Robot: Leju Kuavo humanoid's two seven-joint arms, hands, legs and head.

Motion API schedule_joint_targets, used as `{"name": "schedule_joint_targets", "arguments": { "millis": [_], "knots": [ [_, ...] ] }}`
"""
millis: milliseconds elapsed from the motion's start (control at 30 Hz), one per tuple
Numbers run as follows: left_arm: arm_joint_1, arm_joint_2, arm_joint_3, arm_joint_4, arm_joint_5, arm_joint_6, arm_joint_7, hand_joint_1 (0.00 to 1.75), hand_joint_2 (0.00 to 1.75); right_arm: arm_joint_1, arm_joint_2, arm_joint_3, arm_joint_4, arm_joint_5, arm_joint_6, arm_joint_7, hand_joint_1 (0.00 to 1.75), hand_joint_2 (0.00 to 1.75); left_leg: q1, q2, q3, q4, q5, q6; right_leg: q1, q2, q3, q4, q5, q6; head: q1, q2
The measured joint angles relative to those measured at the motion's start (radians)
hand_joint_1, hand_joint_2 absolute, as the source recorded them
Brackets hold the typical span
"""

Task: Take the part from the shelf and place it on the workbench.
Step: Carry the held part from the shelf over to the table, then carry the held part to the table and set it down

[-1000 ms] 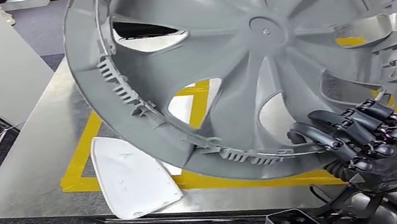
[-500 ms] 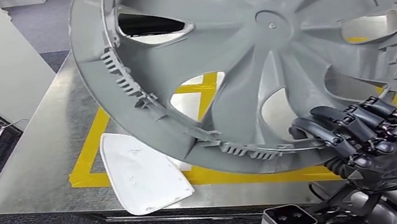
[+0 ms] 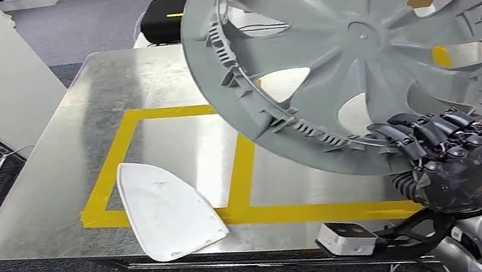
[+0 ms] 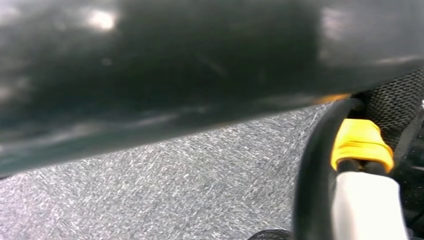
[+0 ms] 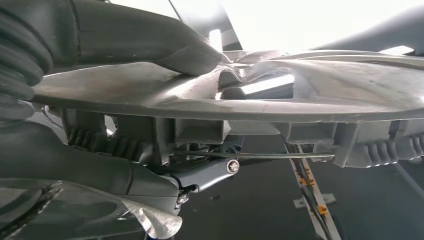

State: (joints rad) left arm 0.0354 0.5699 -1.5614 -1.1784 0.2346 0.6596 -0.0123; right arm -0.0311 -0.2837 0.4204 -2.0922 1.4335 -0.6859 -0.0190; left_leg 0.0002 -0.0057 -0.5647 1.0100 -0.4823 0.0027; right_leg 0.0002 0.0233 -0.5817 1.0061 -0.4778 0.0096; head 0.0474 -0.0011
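Desk [image 3: 47, 190]: metal top marked with yellow tape [image 3: 243, 169], spanning the frame's centre. Grey wheel cover [image 3: 355, 43]: upper right of the frame, held tilted above the desk, lower rim gripped. Right hand [image 3: 453, 163]: lower right; dark fingers [image 3: 409, 145] curl over the cover's rim, thumb on its other face in the wrist view. White panel [image 3: 166, 211]: flat on the desk, lower left of centre.

wheel cover [image 3: 357, 50] top cut off, left wrist view blurred
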Motion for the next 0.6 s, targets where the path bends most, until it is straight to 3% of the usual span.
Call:
{"name": "schedule_joint_targets", "arguments": {
  "millis": [267, 600],
  "knots": [
    [0.001, 0.002, 0.000, -0.008, 0.004, 0.007, 0.006, 0.00, 0.00, 0.001, -0.012, 0.000, 0.013, 0.002, 0.048, 0.038, 1.75, 1.75, 0.001, 0.000, 0.000, 0.000, 0.000, 0.000, 0.001, 0.000, 0.000, 0.000, 0.000, 0.000, 0.000, 0.000],
    [0.014, 0.014, 0.000, -0.047, 0.024, 0.039, 0.042, 0.00, 0.00, -0.011, -0.048, 0.016, 0.015, -0.050, 0.386, 0.188, 1.75, 1.75, 0.001, 0.000, -0.001, 0.000, 0.001, 0.000, 0.000, 0.000, 0.000, 0.000, 0.000, 0.000, 0.000, 0.000]
  ]
}}
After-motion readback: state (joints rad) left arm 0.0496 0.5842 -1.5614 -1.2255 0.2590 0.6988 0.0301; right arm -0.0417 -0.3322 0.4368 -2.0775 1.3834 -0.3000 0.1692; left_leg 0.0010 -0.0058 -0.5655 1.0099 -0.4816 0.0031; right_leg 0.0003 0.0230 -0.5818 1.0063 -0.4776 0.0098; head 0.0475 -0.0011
